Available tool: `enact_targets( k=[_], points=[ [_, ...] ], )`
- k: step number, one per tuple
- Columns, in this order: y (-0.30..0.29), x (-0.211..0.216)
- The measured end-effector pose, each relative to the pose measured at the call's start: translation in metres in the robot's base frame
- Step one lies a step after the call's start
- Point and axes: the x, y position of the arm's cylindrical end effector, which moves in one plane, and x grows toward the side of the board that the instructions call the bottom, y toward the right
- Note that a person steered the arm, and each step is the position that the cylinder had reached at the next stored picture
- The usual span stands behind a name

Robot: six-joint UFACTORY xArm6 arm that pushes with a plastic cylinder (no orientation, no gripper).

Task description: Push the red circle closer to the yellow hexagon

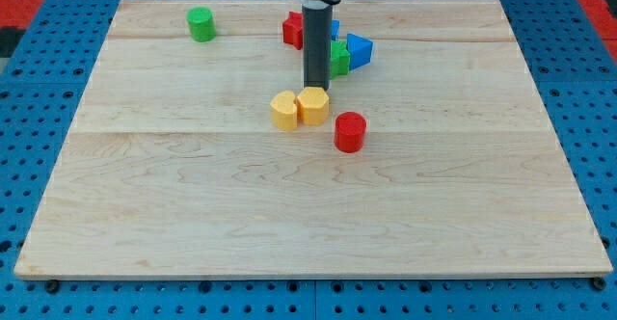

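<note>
The red circle (350, 131) is a short red cylinder just right of the board's middle. The yellow hexagon (313, 105) stands a short way to its upper left, apart from it by a small gap. A yellow heart-like block (284, 111) touches the hexagon's left side. My tip (317, 88) is at the lower end of the dark rod, right at the hexagon's top edge, up and left of the red circle.
A green cylinder (201, 23) stands at the top left. Behind the rod are a red block (292, 30), a green block (339, 59) and a blue block (359, 50), partly hidden. The wooden board (145, 214) lies on a blue pegboard.
</note>
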Motion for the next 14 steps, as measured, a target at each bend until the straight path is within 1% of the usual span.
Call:
enact_targets(
  k=[1, 2, 3, 4, 5, 6, 7, 8, 9, 11, 12, 13, 14],
  points=[
    [0.015, -0.002],
    [0.088, -0.004],
    [0.122, 0.028],
    [0.112, 0.048],
    [0.099, 0.081],
    [0.084, 0.092],
    [0.09, 0.088],
    [0.097, 0.071],
    [0.068, 0.071],
    [0.037, 0.073],
    [0.035, 0.082],
    [0.035, 0.103],
    [0.022, 0.118]
  ],
)
